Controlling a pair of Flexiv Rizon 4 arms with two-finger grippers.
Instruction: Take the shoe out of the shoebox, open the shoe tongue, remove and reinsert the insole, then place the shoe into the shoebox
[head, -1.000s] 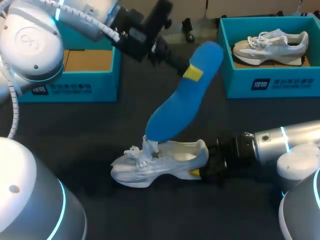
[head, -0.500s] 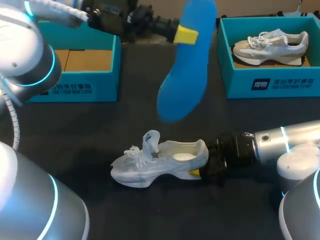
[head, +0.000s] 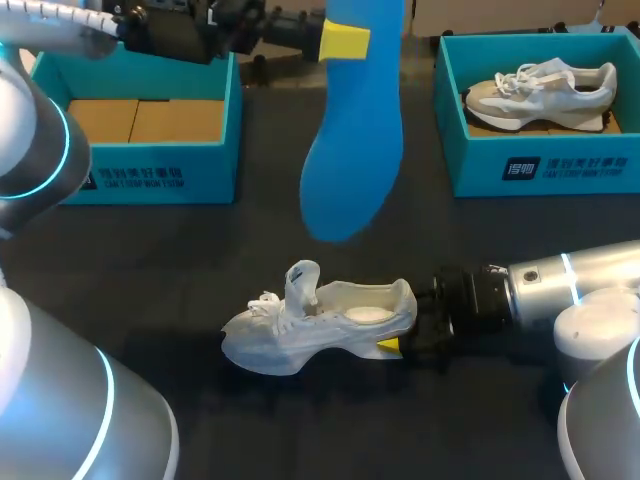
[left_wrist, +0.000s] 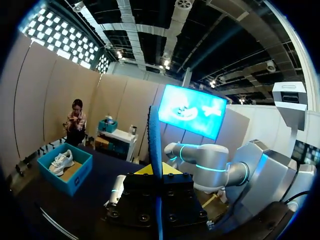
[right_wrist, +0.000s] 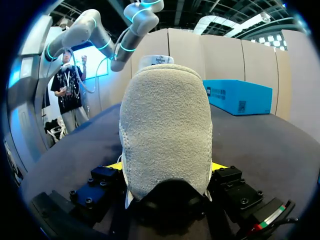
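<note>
Above table (head: 200, 260): left gripper (head: 345, 42) clamps blue insole (head: 355, 150) aloft; right gripper (head: 395, 346) grasps white shoe (head: 320, 325) by heel.

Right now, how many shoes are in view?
2. A white shoe lies on the table, its heel between my right arm's fingers; a second shoe sits in the right shoebox. The left shoebox's near inside is hidden.
</note>
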